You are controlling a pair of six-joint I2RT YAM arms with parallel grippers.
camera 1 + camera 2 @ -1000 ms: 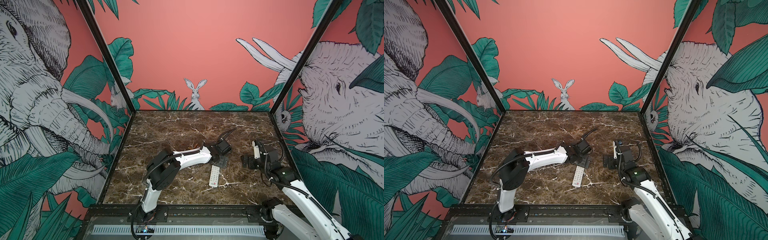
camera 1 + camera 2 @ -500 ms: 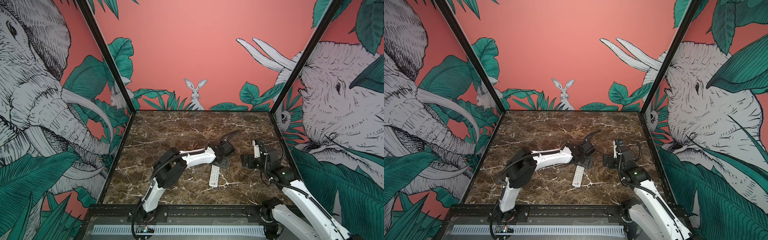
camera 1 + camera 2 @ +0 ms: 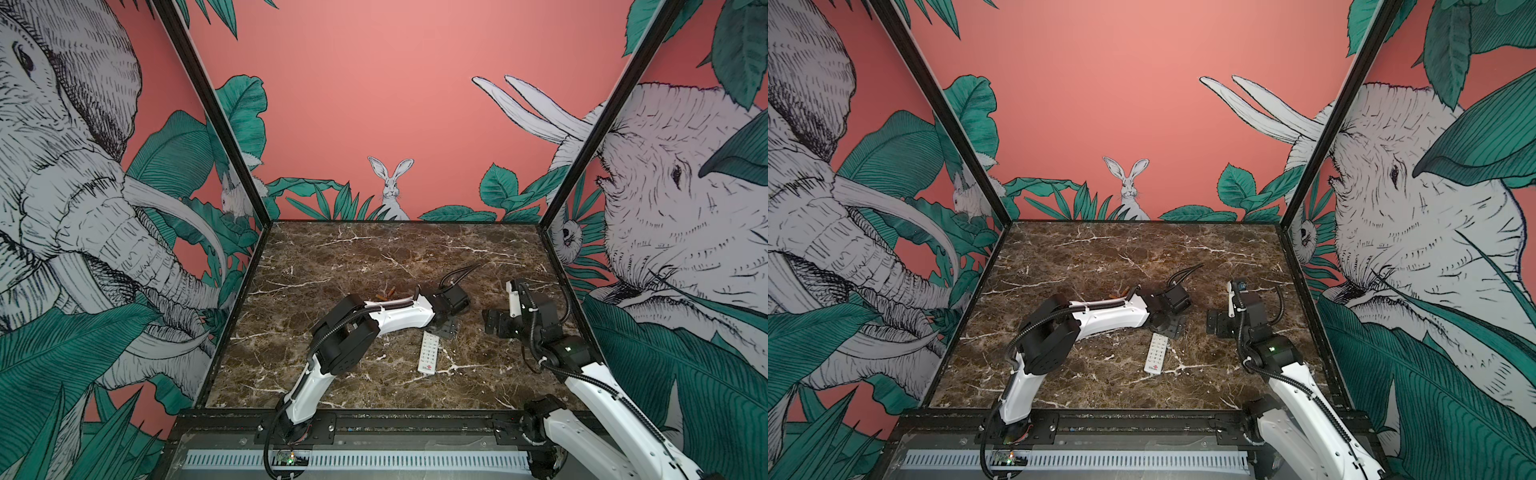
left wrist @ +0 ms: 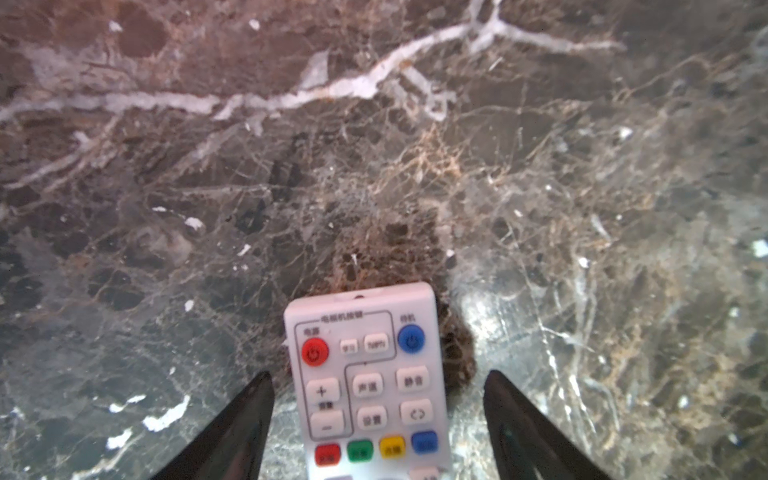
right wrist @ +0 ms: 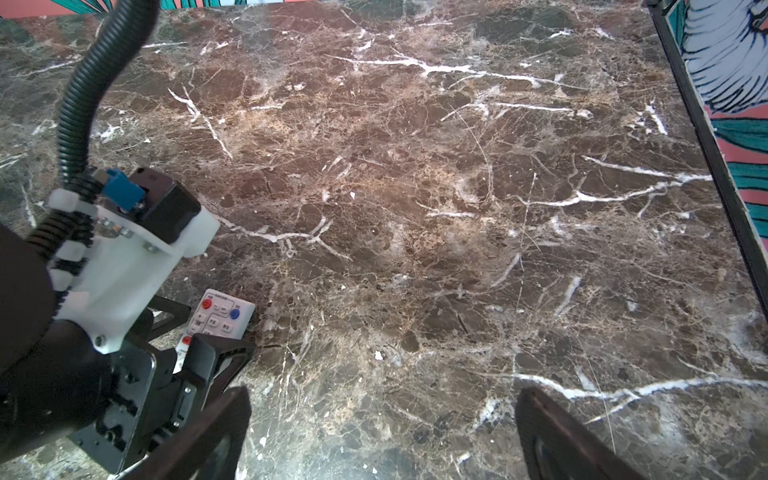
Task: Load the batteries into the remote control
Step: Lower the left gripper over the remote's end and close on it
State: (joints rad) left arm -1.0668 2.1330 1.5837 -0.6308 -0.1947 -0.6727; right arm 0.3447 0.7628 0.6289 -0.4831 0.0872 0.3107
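At the front of the dark brown veined marble counter point(image 3: 365, 399), the long slim white rectangular remote control point(image 3: 428, 352) is seen lying flat with its buttons up. Its red-logo end is turned toward the front edge and its red-button end toward the back. Its back is pressed to the counter and cannot be seen.

At that far end the left claw point(image 4: 378, 374) is lowered over the remote control. Its jaws are held apart and set either side of the red-button end. In the left wrist view a gap is shown between each black finger point(image 4: 241, 424) and the white casing, so nothing is clamped.

To the right, near but apart from the remote control, the right claw point(image 5: 382, 392) is held above bare counter, its jaws spread wide and empty.

Farther back, the two small slim orange cylindrical batteries point(image 3: 386, 294) are seen close together on the counter. They are partly hidden behind the left arm point(image 3: 399, 318) and well apart from the remote control. Whether they touch cannot be told.
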